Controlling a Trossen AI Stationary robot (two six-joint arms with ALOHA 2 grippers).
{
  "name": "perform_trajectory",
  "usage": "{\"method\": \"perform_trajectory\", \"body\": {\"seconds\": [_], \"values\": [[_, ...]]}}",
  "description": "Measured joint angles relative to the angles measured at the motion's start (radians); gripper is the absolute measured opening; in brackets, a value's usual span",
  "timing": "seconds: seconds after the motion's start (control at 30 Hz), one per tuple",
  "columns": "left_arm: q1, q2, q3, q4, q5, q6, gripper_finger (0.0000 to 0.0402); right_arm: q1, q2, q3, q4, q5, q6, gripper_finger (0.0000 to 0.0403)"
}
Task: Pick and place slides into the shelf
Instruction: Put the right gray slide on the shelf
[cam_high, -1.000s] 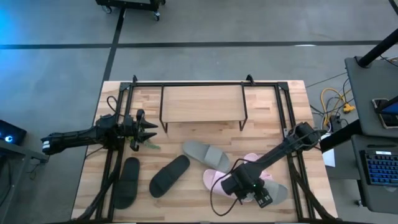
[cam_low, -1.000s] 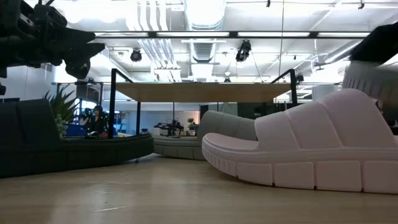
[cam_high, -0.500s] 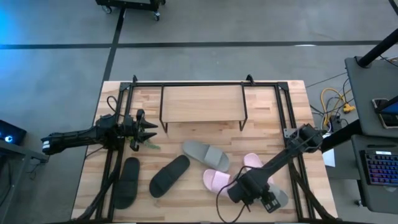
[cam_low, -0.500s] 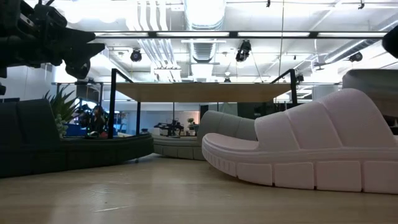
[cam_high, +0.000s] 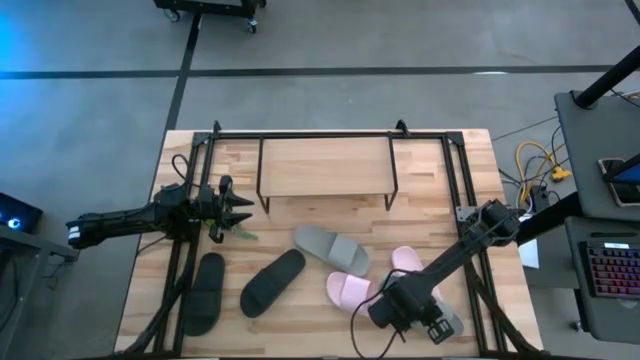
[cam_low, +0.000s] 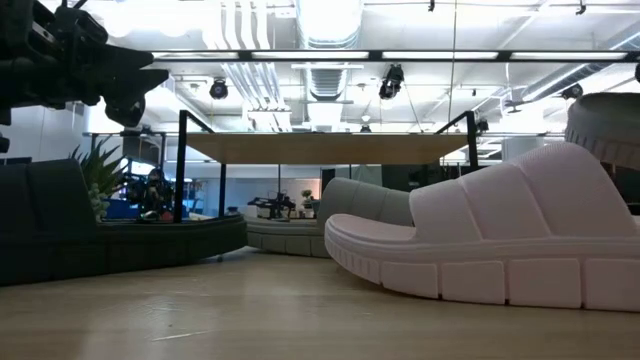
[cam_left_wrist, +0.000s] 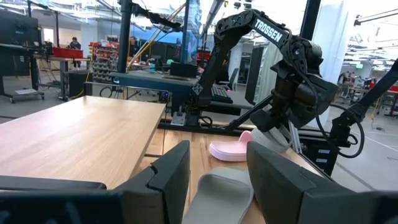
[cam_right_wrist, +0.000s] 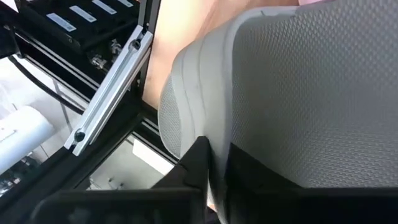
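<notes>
Several slides lie on the wooden table in front of the shelf (cam_high: 325, 165): a grey-green one (cam_high: 330, 248), two black ones (cam_high: 272, 281) (cam_high: 204, 292) and two pink ones (cam_high: 350, 290) (cam_high: 405, 259). My right gripper (cam_high: 425, 318), near the table's front right, is shut on a second grey-green slide (cam_right_wrist: 298, 93), which also shows in the low view (cam_low: 605, 118) above a pink slide (cam_low: 490, 240). My left gripper (cam_left_wrist: 217, 177) stands open at the table's left, its fingers pointing toward the slides, touching nothing. My right gripper pinches an edge of the grey-green slide (cam_right_wrist: 217, 140) between its two fingers, beside the slide's textured face. Whether that edge is strap or sole cannot be told. In the low view the slide's end sits higher than the pink slide's strap.
A small green plant (cam_high: 238, 233) lies just in front of my left gripper. A black frame (cam_high: 455, 190) runs around the table, and its rails (cam_right_wrist: 112, 87) are close to the held slide. The shelf's board top (cam_low: 325, 148) is bare, with open room beneath.
My right gripper has drawn a little toward the table's near edge, and the grey-green slide has gone with it. In the low view that slide's end has turned and risen a little above the pink slide.
</notes>
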Motion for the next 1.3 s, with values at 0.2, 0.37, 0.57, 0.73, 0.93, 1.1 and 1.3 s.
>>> {"method": "perform_trajectory", "body": {"seconds": [0.2, 0.37, 0.57, 0.73, 0.93, 1.1, 1.3], "values": [[0.0, 0.002, 0.0, 0.0, 0.0, 0.0, 0.0145, -0.021, -0.017, -0.004, 0.052, -0.019, 0.141, 0.0011], [0.0, 0.001, 0.0, 0.0, 0.0, 0.0, 0.0145, -0.061, -0.104, 0.001, 0.146, -0.022, 0.333, 0.001], [0.0, 0.001, 0.0, 0.0, 0.0, 0.0, 0.0145, -0.143, -0.235, -0.002, 0.282, -0.077, 0.644, 0.001], [0.0, 0.001, 0.0, 0.0, 0.0, 0.0, 0.0145, -0.233, -0.338, -0.015, 0.505, 0.191, 0.954, 0.001], [0.0, 0.001, 0.0, 0.002, 0.0, 0.0, 0.0145, -0.331, -0.425, -0.059, 0.702, 0.658, 1.389, 0.0021], [0.0, 0.001, 0.0, 0.0, 0.0, 0.0, 0.0145, -0.356, -0.438, -0.058, 0.74, 1.346, 1.669, 0.0021], [0.0, 0.001, 0.0, 0.0, 0.0, 0.0, 0.0145, -0.398, -0.375, -0.056, 0.858, 1.976, 2.022, 0.0023]]}}
